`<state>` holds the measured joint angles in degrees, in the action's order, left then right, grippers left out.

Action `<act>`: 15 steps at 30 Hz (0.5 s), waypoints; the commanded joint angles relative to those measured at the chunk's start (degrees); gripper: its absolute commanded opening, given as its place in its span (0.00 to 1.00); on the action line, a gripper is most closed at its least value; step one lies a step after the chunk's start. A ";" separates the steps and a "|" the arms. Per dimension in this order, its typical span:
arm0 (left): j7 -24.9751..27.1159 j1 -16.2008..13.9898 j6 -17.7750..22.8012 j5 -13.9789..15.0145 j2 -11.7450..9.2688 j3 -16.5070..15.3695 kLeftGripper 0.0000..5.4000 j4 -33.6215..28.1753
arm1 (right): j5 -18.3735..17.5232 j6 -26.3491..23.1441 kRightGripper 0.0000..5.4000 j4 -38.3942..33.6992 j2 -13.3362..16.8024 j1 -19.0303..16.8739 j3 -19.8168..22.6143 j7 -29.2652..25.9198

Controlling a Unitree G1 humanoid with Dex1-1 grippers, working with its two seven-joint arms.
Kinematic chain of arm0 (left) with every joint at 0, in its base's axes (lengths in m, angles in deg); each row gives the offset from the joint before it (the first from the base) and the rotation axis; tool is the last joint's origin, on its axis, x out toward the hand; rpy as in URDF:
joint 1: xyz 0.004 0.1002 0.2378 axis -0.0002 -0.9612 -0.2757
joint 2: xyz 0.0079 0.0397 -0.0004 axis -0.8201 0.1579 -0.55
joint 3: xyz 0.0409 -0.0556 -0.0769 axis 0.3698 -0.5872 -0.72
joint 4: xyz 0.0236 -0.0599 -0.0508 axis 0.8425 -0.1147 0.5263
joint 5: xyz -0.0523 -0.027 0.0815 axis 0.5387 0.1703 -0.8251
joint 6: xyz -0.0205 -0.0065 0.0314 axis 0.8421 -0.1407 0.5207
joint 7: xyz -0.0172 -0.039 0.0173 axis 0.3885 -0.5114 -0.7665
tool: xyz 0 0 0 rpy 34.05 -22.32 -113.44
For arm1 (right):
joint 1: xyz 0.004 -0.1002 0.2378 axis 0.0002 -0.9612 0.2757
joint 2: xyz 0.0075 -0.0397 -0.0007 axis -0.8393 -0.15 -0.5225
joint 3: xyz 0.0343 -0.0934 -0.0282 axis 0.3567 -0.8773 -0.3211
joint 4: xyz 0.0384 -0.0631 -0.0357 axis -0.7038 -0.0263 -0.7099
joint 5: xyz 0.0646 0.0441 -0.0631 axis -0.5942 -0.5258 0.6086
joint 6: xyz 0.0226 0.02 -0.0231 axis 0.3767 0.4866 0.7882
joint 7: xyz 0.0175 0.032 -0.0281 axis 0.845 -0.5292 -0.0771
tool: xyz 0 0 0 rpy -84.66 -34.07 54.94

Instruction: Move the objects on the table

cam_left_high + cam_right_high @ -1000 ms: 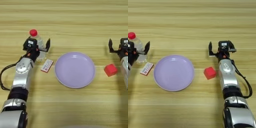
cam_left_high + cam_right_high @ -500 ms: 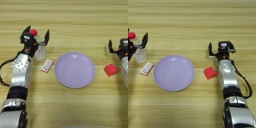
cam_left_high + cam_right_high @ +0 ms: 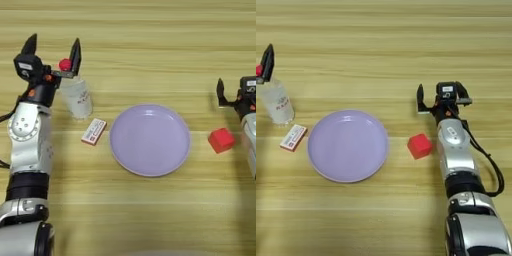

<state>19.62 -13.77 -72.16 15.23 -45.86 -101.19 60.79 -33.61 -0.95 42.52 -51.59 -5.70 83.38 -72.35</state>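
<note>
A small clear bottle with a red cap stands upright at the left of the table. My left gripper is open, its two black fingers spread wide at cap height; the cap sits just inside the right finger. In front of the bottle lies a small flat block with a pale label. At the centre sits a round lilac plate with nothing on it. A red cube rests right of the plate. My right gripper is open, just behind and to the right of the cube, not touching it.
The left arm stretches along the table's left side, and the right arm runs down the right side, close beside the cube.
My left gripper has moved up the picture and a little left, from around the bottle's body to cap height, staying open. Bottle, block, plate, cube and right arm have not moved.
</note>
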 commanded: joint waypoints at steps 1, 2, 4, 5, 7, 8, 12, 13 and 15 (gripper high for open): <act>-2.60 1.78 -0.87 0.57 -2.49 -4.04 1.00 3.03 | 0.17 0.73 1.00 0.23 0.14 1.08 0.03 0.35; -2.86 2.04 -1.08 0.51 -2.97 -4.68 1.00 3.93 | 0.17 0.76 1.00 0.20 0.14 1.06 0.06 0.39; -3.86 2.45 -1.61 -0.28 -3.87 -5.69 1.00 5.41 | 0.17 0.85 1.00 0.24 0.15 1.05 0.09 0.45; -4.24 2.68 -1.67 -0.28 -4.20 -6.22 1.00 6.01 | 0.18 0.88 1.00 0.25 0.16 1.04 0.09 0.47; -5.09 3.16 -1.96 -0.52 -5.07 -7.16 1.00 7.58 | 0.17 0.92 1.00 0.24 0.17 1.03 0.11 0.48; -5.33 3.39 -2.24 -0.50 -5.45 -7.58 1.00 8.34 | 0.16 0.92 1.00 0.24 0.17 1.02 0.12 0.48; -5.93 4.46 -3.01 -0.83 -7.19 -8.79 1.00 12.71 | 0.15 0.91 1.00 0.09 0.16 0.96 0.15 0.54; -6.47 4.74 -2.96 -1.65 -7.39 -8.51 1.00 14.35 | 0.20 0.97 1.00 -0.19 0.26 0.83 0.19 0.63; -8.11 5.22 -2.64 -3.17 -7.40 -7.86 1.00 17.42 | 0.28 1.01 1.00 -0.94 0.40 0.46 0.24 0.76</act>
<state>13.12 -9.94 -74.98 14.10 -52.84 -109.49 74.88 -33.52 -0.21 42.43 -51.58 -5.58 83.43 -72.11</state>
